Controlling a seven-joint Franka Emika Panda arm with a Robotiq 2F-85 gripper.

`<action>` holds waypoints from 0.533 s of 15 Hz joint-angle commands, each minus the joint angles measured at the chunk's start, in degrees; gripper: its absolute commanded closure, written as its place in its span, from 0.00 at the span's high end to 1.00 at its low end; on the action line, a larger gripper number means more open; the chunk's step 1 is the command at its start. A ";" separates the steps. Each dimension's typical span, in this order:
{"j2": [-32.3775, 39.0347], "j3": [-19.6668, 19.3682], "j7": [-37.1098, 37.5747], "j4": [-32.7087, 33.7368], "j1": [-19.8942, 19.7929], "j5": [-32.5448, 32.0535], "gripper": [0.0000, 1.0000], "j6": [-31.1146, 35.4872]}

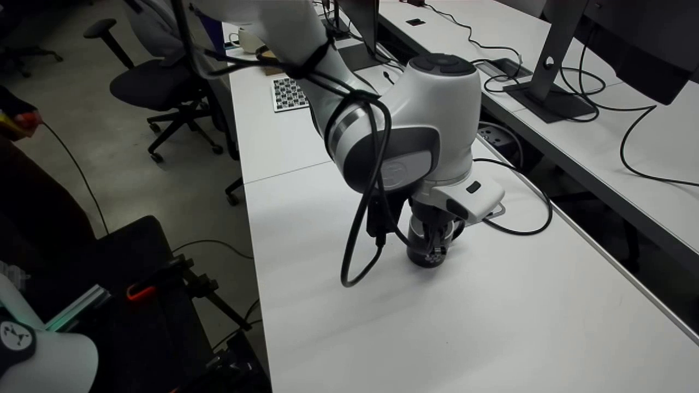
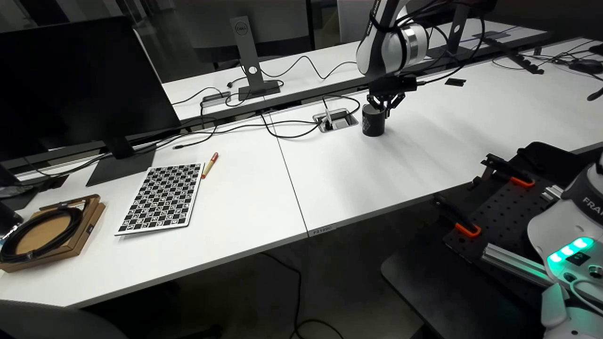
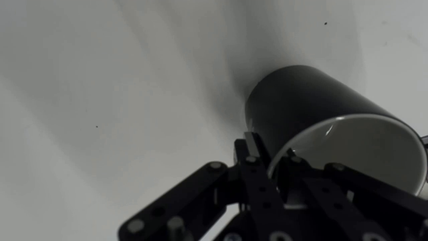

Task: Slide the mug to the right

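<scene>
The dark grey-black mug [image 3: 301,97] stands on the white table in the wrist view, its pale inside and rim facing the camera. My gripper [image 3: 272,152] straddles the mug's wall, with one finger outside and the other inside the rim. The fingers are closed on that wall. In an exterior view the mug [image 1: 418,243] stands upright under my gripper [image 1: 436,248], which partly covers it. Its dark handle shows behind. In an exterior view the mug [image 2: 373,125] stands with my gripper [image 2: 383,109] at its rim.
A table socket box [image 2: 335,120] with a cable lies beside the mug. A checkered board [image 2: 162,197], a red-and-yellow pen [image 2: 210,165], a monitor [image 2: 85,84] and a cardboard box with coiled cable [image 2: 89,221] are farther along the table. A loose cable [image 1: 524,233] lies near the table's edge.
</scene>
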 commanded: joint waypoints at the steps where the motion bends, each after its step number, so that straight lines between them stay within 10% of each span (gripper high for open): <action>1: 0.81 -1.44 1.19 0.04 -1.01 1.50 0.03 1.64; 8: 0.85 -0.83 0.51 0.26 -6.54 4.93 0.03 1.22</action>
